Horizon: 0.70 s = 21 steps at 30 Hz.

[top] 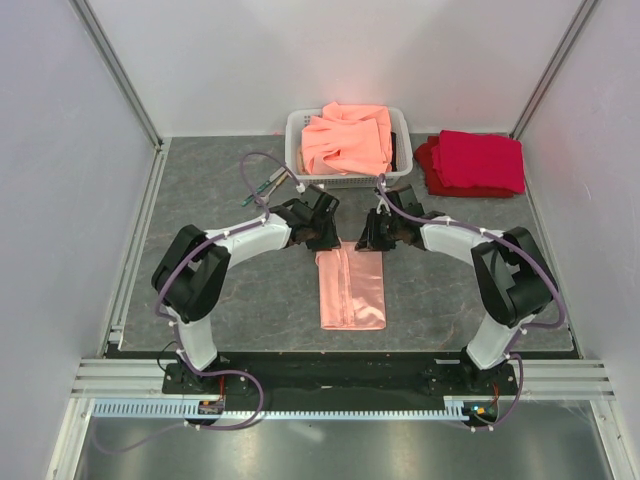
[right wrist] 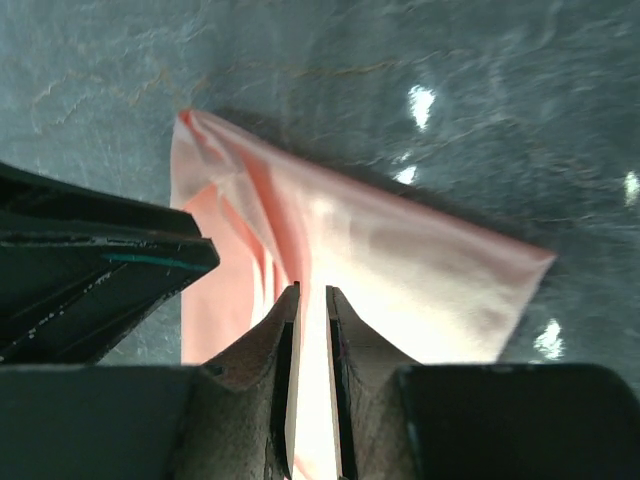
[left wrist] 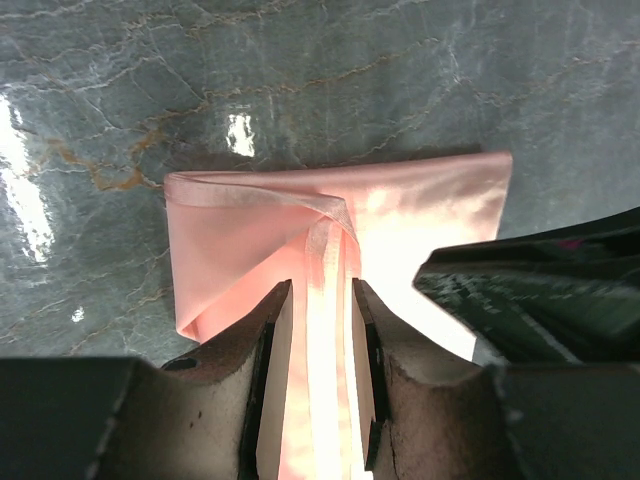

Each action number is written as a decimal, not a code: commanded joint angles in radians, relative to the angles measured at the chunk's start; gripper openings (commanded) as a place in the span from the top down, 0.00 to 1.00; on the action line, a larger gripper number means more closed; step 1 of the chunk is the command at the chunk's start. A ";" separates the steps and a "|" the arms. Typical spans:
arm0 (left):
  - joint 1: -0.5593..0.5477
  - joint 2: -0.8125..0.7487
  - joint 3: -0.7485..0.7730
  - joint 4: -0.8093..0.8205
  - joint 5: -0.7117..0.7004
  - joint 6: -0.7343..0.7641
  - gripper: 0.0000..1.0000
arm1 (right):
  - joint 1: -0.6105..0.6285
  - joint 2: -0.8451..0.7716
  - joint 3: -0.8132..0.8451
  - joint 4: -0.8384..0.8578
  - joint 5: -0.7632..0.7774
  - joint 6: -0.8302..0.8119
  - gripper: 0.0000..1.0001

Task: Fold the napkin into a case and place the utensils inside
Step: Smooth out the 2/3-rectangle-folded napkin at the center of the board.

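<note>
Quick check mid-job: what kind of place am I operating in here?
Probably a lab robot test cell, not a dining room: plain white wall panels in aluminium framing box in the stone-look table, with a basket of spare cloths staged at the back.

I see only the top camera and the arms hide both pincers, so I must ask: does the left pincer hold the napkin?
Observer: On the left pincer the jaws stand apart; a raised hem of the napkin runs between them, not pinched as far as I see.
Operator: And the right pincer?
Observer: Only a narrow slit, with cloth in it; I cannot tell if it pinches.
Operator: Does the far edge lie flat?
Observer: No, it is turned over, with creases.
</note>
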 commanded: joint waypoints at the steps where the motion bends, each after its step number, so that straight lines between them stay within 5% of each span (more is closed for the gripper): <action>1: -0.026 0.032 0.068 -0.050 -0.112 0.038 0.63 | -0.030 0.030 0.019 0.055 -0.058 -0.014 0.77; 21: -0.041 0.138 0.146 -0.075 -0.152 0.041 0.66 | -0.034 0.125 0.013 0.129 -0.098 -0.004 0.86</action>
